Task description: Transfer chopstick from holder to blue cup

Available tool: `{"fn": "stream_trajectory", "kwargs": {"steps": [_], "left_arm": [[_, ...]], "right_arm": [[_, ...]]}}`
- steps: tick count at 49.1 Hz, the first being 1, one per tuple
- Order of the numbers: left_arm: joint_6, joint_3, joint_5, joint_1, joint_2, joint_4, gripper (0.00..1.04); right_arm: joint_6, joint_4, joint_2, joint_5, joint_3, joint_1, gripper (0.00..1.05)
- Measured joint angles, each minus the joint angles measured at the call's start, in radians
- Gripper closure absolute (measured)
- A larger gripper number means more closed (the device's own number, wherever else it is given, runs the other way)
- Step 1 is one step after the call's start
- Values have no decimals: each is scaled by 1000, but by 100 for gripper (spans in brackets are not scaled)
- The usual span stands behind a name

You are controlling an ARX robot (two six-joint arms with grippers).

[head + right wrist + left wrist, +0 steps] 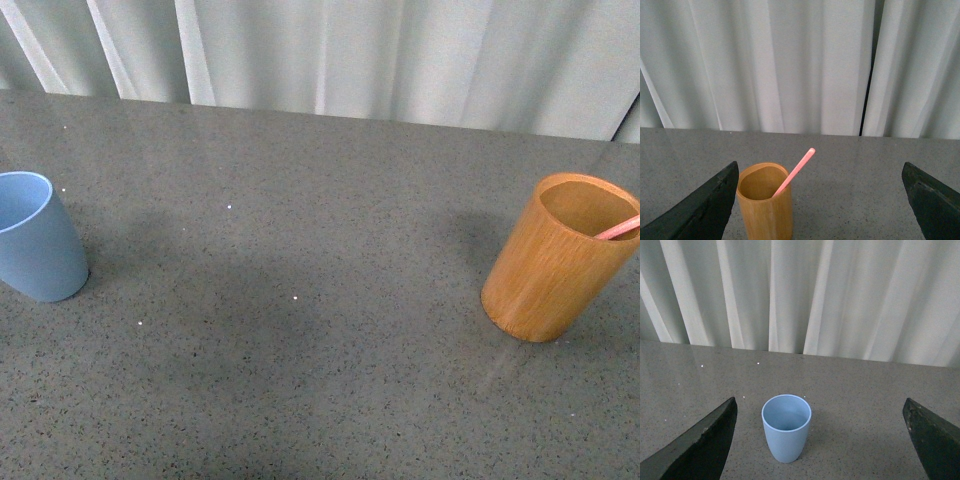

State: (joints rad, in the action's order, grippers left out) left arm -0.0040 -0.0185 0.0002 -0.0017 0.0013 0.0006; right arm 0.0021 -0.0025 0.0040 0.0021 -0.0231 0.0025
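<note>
The light blue cup (pixel 35 238) stands upright at the far left of the grey table; in the left wrist view the cup (pixel 786 427) looks empty. The orange-brown wooden holder (pixel 557 257) stands at the right. A pale pink chopstick (pixel 620 227) leans in it, tip over the rim, running out of the front view's edge; in the right wrist view the chopstick (pixel 796 171) leans out of the holder (pixel 765 205). My left gripper (pixel 820 440) is open, apart from the cup. My right gripper (pixel 820 200) is open, apart from the holder. Neither arm shows in the front view.
The grey speckled table (pixel 300 330) runs back to a white curtain (pixel 350 50) along its far edge. Bare tabletop lies between cup and holder.
</note>
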Motion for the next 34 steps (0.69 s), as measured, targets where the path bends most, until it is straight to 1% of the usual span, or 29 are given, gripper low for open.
{"fn": "stream_trajectory", "kwargs": {"steps": [11, 12, 14, 16, 17, 18, 19, 26, 28, 30, 34], "left_arm": [[0, 0, 0, 0, 0, 0, 7], [-3, -2, -15, -3, 4, -5, 7], [-34, -18, -98, -27, 29, -59, 7], [-89, -53, -207, -51, 90, -145, 7], [-102, -61, -228, -54, 109, -159, 7], [-126, -77, -282, -56, 166, -181, 7], [-139, -84, -291, -54, 200, -181, 7], [-178, -136, -192, 14, 366, -137, 7], [-178, -181, -137, 60, 458, -82, 7], [-171, -219, -103, 84, 527, -56, 7], [-146, -286, -72, 117, 661, -26, 7]], "right_arm": [[0, 0, 0, 0, 0, 0, 10], [0, 0, 0, 0, 0, 0, 10], [0, 0, 0, 0, 0, 0, 10], [0, 0, 0, 0, 0, 0, 10], [0, 0, 0, 0, 0, 0, 10], [0, 0, 0, 0, 0, 0, 10], [0, 0, 0, 0, 0, 0, 10], [0, 0, 0, 0, 0, 0, 10], [0, 0, 0, 0, 0, 0, 10], [0, 0, 0, 0, 0, 0, 10], [0, 0, 0, 0, 0, 0, 10]]}}
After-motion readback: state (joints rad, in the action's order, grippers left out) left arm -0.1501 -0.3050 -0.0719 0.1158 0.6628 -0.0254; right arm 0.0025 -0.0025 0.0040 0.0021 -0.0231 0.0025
